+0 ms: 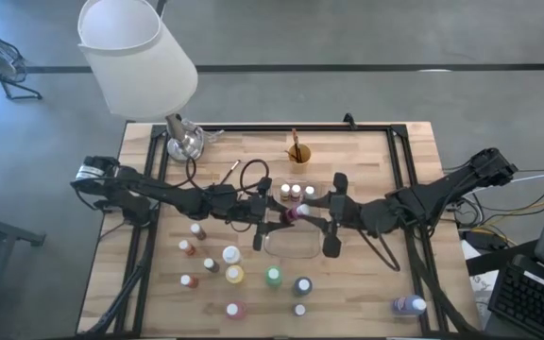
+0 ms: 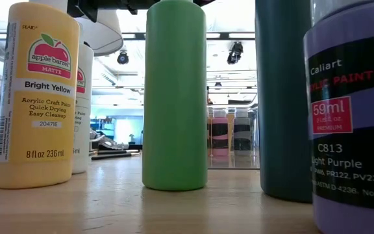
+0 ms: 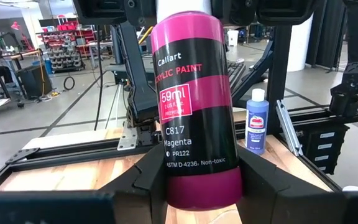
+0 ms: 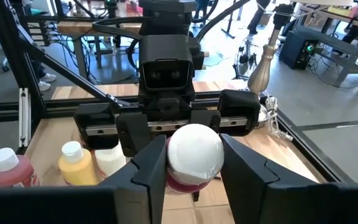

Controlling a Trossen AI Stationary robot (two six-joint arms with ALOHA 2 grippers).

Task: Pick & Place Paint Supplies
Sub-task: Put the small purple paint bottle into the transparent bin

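Observation:
A magenta paint bottle (image 1: 292,215) with a white cap lies level in the air between my two grippers, over the far part of the clear tray (image 1: 291,247). My left gripper (image 1: 270,215) (image 3: 197,183) is shut on its base end. My right gripper (image 1: 319,215) (image 4: 194,167) is shut on its cap end. Three bottles (image 1: 296,192) stand at the tray's far edge. Several more bottles (image 1: 234,274) stand on the near-left table; in the low view they are the yellow one (image 2: 34,97), the green one (image 2: 174,97) and the light purple one (image 2: 352,117). Brushes (image 1: 296,144) stick out of an orange cup. My left gripper pinches the magenta bottle's base end (image 3: 197,186) between its two fingers (image 3: 148,177), coming level from the table's left and lying along the bottle. The bottle is lifted clear and points away from it, cap toward the other gripper. My right gripper has the bottle's white cap (image 4: 194,149) between its two fingers (image 4: 157,165), coming level from the table's right. The fingers meet the cap's sides. The bottle's body is hidden behind the cap.
A lamp with a white shade (image 1: 135,52) and metal base (image 1: 185,142) stands at the far-left corner. The orange cup (image 1: 298,154) is at far centre. A blue bottle (image 1: 409,304) stands near the near-right edge. Black frame rails (image 1: 399,161) run along the table's sides.

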